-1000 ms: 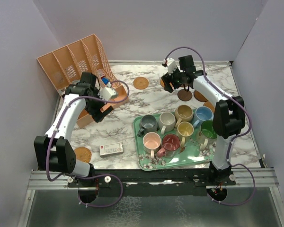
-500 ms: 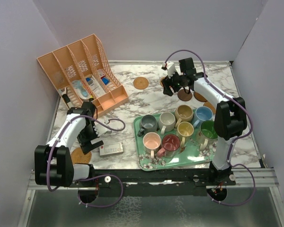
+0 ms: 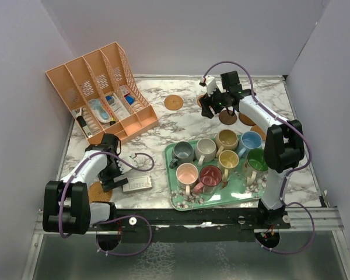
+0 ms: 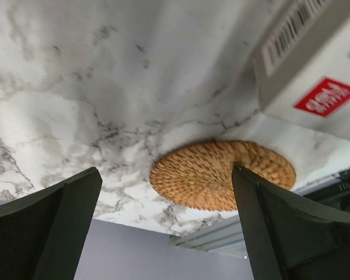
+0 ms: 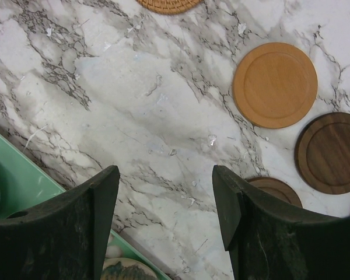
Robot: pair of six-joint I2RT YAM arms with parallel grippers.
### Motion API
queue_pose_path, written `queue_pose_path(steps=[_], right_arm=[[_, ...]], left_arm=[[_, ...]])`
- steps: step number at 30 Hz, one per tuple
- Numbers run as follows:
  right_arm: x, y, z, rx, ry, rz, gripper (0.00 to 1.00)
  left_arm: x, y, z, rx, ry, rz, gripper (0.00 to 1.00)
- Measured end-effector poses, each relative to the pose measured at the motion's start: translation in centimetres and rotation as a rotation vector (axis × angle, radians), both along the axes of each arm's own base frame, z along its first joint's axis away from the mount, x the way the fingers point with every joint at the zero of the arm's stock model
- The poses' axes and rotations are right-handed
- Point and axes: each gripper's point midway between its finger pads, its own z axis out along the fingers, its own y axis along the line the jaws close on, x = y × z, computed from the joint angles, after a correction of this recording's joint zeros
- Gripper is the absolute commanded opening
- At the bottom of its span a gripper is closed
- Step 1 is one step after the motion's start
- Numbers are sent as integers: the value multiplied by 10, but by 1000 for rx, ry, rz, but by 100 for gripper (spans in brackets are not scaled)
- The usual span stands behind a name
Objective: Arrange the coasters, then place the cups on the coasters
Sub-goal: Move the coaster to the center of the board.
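Note:
Several cups stand on the green floral tray (image 3: 176,201), among them a grey cup (image 3: 182,153), a pink cup (image 3: 188,174) and a green cup (image 3: 256,158). A woven coaster (image 3: 97,192) (image 4: 216,175) lies at the front left. My left gripper (image 3: 107,177) (image 4: 166,175) hangs open just over it, one finger above it and the other beside it, holding nothing. At the back lie a woven coaster (image 3: 174,102), a dark brown coaster (image 3: 227,117) (image 5: 329,153) and a tan coaster (image 3: 247,119) (image 5: 275,84). My right gripper (image 3: 208,109) (image 5: 164,170) is open above bare marble beside them.
A white box with a red label (image 3: 137,184) (image 4: 315,64) lies right next to the front-left coaster. An orange desk organizer (image 3: 99,87) fills the back left. The tray's corner (image 5: 11,181) shows below my right gripper's left finger. Grey walls enclose the table.
My left arm has swung from the orange organizer down to the front-left woven coaster, still open. The right gripper has barely shifted.

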Motion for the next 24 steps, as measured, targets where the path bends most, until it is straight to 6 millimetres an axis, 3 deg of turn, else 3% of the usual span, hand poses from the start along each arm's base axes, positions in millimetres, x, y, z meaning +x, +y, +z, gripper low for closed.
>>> queue_pose_path(steps=[3, 11, 14, 20, 24], right_arm=[[1, -1, 0, -6, -2, -6, 65], [7, -2, 10, -10, -25, -16, 65], [9, -2, 14, -10, -33, -20, 65], [9, -2, 14, -11, -34, -13, 65], [7, 2, 6, -6, -9, 16, 65]], left_arm=[[9, -3, -3, -14, -39, 19, 96], [10, -7, -6, -32, -23, 89, 89], [22, -16, -6, -78, -21, 128, 85], [67, -44, -4, -200, -66, 205, 81], [111, -69, 0, -290, -159, 215, 81]])
